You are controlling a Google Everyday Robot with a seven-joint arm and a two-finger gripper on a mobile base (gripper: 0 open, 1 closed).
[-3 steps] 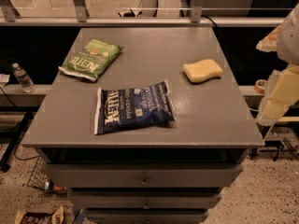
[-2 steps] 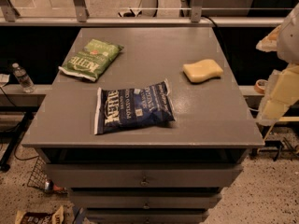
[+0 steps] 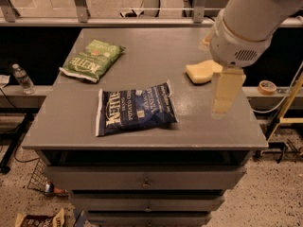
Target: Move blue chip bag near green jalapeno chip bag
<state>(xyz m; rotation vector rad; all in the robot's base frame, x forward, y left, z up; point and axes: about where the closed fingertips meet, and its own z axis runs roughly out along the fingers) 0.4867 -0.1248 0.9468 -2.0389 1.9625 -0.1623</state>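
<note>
Task barely begun, as far as I can judge. The blue chip bag [image 3: 135,109] lies flat on the counter [image 3: 156,46], close to the front edge & a bit left of centre, untouched. The green jalapeno chip bag [image 3: 92,59] lies flat toward the back-left corner, angled. The two bags are apart w/ bare counter between them, so not "near" yet.

The tool [image 3: 225,98] hangs over the right side of the counter, near the right edge, just in front of a yellow sponge [image 3: 202,72]. It's well right of the blue bag, not touching it. The tool is set wide; it isn't holding either bag.

Left to do, by my reading: get the tool over to the blue bag, take hold, shift it back & left, and set it down beside the green one. Basically everything.

Writing: both bags say "Kettle" in white, running sideways. The blue one also has "BRAND" & "POTATO CHIPS" under the logo, plus what looks like "VINEGAR" at its right end, less sure there. The green one has a small red-orange mark; rest of its print too small to read.
</note>
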